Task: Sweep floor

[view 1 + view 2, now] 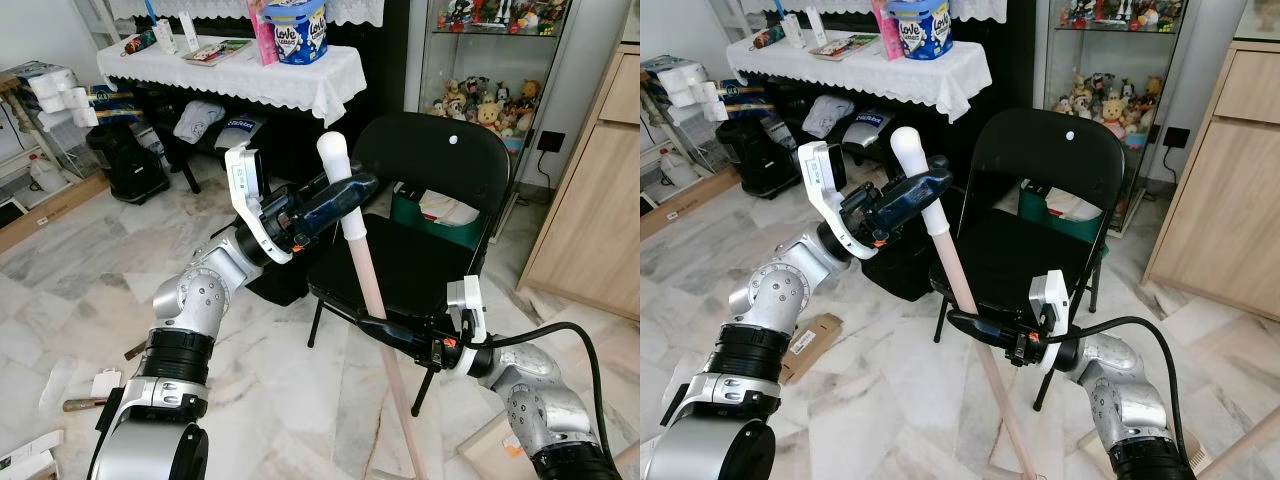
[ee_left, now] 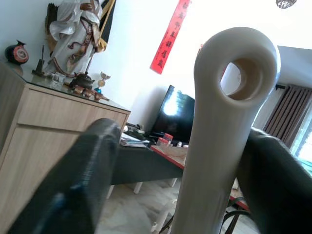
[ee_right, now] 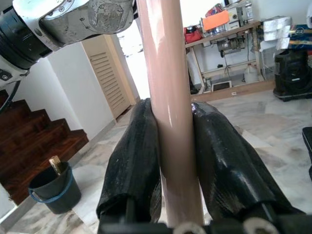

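A long broom handle (image 1: 365, 270), pinkish with a white looped cap (image 1: 335, 152), stands tilted in front of me, its lower end running off the bottom of the view. My left gripper (image 1: 350, 192) is up at the handle just under the cap. In the left wrist view the handle (image 2: 229, 97) stands between the fingers (image 2: 83, 180), with a clear gap on one side. My right gripper (image 1: 385, 328) is lower down, shut on the handle. In the right wrist view both fingers (image 3: 134, 156) press against the handle (image 3: 168, 97). The broom head is out of sight.
A black folding chair (image 1: 430, 160) stands right behind the handle. Beyond it are a table with a white lace cloth (image 1: 250, 75), a glass cabinet of plush toys (image 1: 490, 100) and a wooden cabinet (image 1: 600, 200). Cardboard scraps (image 1: 105, 382) lie on the marble floor at the left.
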Controlling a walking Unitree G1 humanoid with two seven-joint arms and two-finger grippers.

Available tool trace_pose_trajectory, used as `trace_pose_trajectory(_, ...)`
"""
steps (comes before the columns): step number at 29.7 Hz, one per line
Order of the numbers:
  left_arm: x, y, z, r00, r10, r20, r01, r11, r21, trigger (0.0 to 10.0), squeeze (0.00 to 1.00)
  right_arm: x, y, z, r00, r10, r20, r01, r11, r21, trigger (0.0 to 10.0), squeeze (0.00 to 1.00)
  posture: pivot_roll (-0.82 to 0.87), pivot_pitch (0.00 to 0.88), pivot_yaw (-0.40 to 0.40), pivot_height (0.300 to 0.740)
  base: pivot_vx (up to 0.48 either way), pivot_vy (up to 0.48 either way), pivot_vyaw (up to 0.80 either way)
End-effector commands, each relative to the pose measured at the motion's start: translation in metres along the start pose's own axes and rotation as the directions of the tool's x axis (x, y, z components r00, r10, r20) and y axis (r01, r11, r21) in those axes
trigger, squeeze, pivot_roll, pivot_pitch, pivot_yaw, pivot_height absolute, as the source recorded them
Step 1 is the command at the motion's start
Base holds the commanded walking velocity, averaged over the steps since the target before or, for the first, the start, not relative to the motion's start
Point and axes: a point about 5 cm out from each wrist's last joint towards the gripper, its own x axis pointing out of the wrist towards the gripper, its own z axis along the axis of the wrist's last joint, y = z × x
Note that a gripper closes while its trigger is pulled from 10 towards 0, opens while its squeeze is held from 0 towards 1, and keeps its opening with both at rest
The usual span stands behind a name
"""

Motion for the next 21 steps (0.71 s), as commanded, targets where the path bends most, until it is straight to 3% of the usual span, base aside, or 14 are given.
trace_pose_trajectory(1,-0.0011,-0.0023,0.0085,1.0,-0.022,0.01,0.022,1.0,0.011,10.0,1.0,0.0048,0.0054,-0.0039,0.999,0.028,0.041,-0.031,0.998,0.061,0.0,0.0,-0.1,0.0,0.15,0.74,0.0,0.0,0.0)
trace_pose_trajectory(2,-0.001,-0.0025,0.0085,1.0,-0.024,0.009,0.023,1.0,0.012,10.0,1.0,0.0047,0.0056,-0.0036,0.999,0.031,0.044,-0.034,0.997,0.063,0.0,0.0,-0.1,0.0,0.15,0.74,0.0,0.0,0.0)
trace_pose_trajectory(3,-0.0009,-0.003,0.0088,1.0,-0.027,0.007,0.027,0.999,0.02,10.0,0.55,0.0046,0.0062,-0.003,0.998,0.039,0.048,-0.042,0.997,0.067,0.0,0.0,-0.1,0.0,0.15,0.74,0.0,0.0,0.0)
trace_pose_trajectory(4,-0.0008,-0.0032,0.0089,1.0,-0.029,0.006,0.029,0.999,0.025,10.0,0.55,0.0046,0.0066,-0.0027,0.998,0.044,0.049,-0.047,0.996,0.07,0.0,0.0,-0.1,0.0,0.15,0.74,0.0,0.0,0.0)
trace_pose_trajectory(5,-0.0009,-0.0037,0.0086,0.999,-0.037,0.004,0.037,0.999,0.024,10.0,0.0,0.0046,0.0082,-0.0029,0.997,0.063,0.045,-0.066,0.995,0.078,0.0,0.0,-0.1,0.0,0.149,0.74,0.0,0.0,0.0)
trace_pose_trajectory(21,-0.0023,-0.0087,0.0047,0.994,-0.113,-0.003,0.113,0.993,-0.015,10.0,0.0,0.0026,0.0139,-0.0048,0.993,0.115,0.026,-0.117,0.988,0.097,0.0,0.0,-0.1,0.0,0.148,0.74,0.0,0.0,0.0)
